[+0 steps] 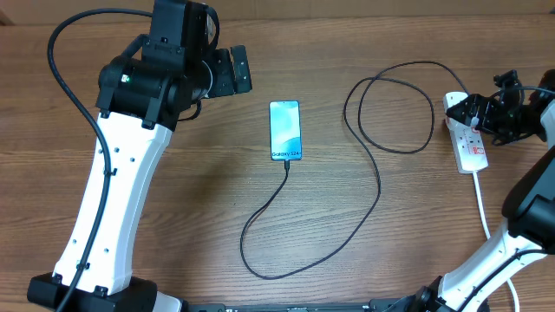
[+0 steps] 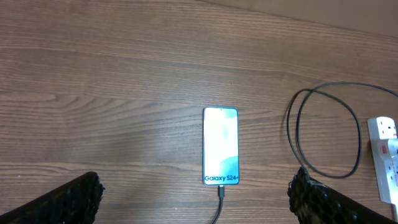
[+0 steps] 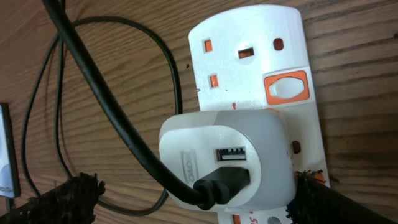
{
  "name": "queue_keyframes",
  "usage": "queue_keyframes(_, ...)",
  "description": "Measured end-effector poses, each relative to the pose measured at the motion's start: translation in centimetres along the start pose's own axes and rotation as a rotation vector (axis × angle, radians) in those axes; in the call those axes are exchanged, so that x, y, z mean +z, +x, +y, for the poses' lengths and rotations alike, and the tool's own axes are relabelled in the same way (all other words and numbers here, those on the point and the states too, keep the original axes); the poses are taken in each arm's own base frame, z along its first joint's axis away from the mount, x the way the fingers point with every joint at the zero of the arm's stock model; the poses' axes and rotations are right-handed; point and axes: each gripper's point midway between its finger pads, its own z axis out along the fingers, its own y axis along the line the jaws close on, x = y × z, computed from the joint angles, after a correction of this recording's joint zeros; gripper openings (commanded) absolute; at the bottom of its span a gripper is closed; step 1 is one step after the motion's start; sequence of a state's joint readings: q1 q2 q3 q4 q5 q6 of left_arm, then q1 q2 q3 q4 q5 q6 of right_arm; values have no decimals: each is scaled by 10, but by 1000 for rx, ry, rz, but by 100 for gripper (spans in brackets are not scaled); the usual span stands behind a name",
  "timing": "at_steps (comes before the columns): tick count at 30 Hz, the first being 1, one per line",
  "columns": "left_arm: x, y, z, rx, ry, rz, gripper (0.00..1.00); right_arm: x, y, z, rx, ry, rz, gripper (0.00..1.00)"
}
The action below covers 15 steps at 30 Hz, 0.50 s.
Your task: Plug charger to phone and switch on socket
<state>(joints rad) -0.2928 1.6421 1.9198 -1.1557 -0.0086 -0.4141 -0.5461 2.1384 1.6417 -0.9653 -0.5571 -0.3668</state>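
Right gripper (image 3: 193,200): jaws spread wide, nothing held, hanging low over the socket (image 3: 249,28). The fingers (image 3: 65,199) flank the white adapter (image 3: 267,149). The left finger is clear of it; the right one sits at the strip's edge, contact not discernible. The charger (image 3: 104,93) is seated in the adapter's USB port. The orange switch (image 3: 286,87) lies at 1 o'clock of the adapter, uncovered.

Overhead: the right arm rises from the 5 o'clock corner with its wrist bent over the socket, which lies close to the table's (image 1: 199,225) 3 o'clock edge.

Left gripper (image 2: 196,202): jaws wide apart, empty, raised above the table at 10 o'clock of the phone (image 1: 285,130).

The phone lies flat mid-table with its screen lit. The charger is plugged in at its 6 o'clock end, loops toward 6, then runs back toward 2 o'clock. There is open wood on the phone's other sides.
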Motion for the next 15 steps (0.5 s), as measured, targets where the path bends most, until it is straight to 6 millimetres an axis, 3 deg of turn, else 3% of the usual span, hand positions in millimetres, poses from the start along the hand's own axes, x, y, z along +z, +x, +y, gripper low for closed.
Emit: queue_keyframes(15, 0, 0, 0, 0, 0, 0, 100, 1, 2, -1, 0, 12, 10, 100)
